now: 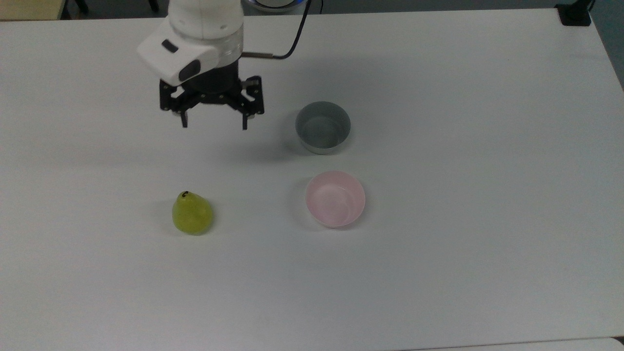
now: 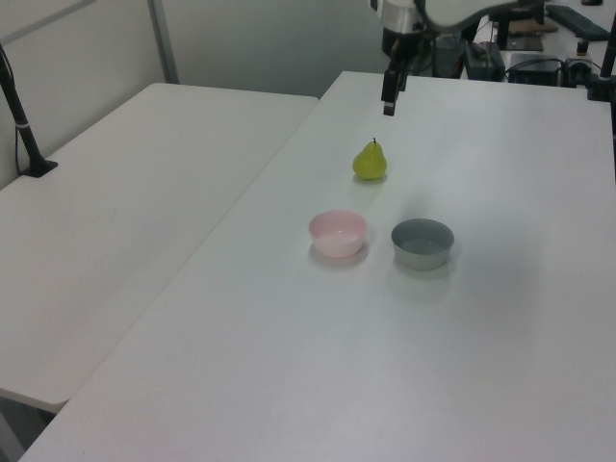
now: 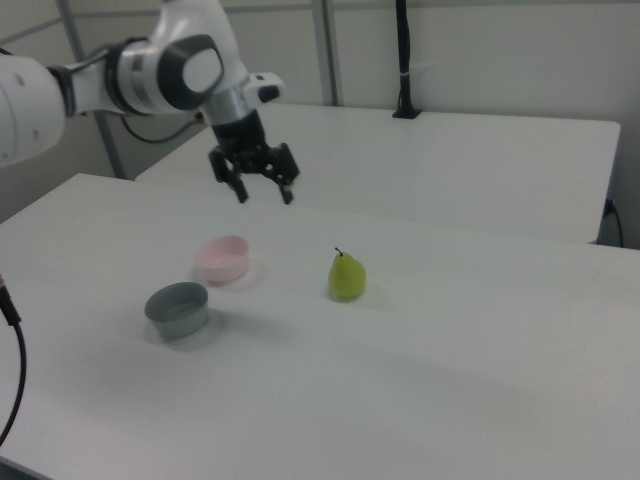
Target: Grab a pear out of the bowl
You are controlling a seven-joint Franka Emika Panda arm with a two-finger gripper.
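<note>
The yellow-green pear (image 1: pixel 192 214) (image 2: pixel 370 162) (image 3: pixel 346 277) stands upright on the white table, stem up, well to the top view's left of the pale pink bowl (image 1: pixel 335 198) (image 2: pixel 338 233) (image 3: pixel 224 258). The pink bowl holds nothing. My gripper (image 1: pixel 214 123) (image 2: pixel 388 104) (image 3: pixel 263 192) hangs high above the table, open, nothing between its fingers. In the top view it is up and slightly right of the pear, well apart from it.
A deeper grey bowl (image 1: pixel 322 126) (image 2: pixel 422 243) (image 3: pixel 177 309) stands beside the pink one, with nothing in it. The white table (image 1: pixel 438 273) stretches bare around them. A second white table (image 2: pixel 115 202) adjoins on the left view's left.
</note>
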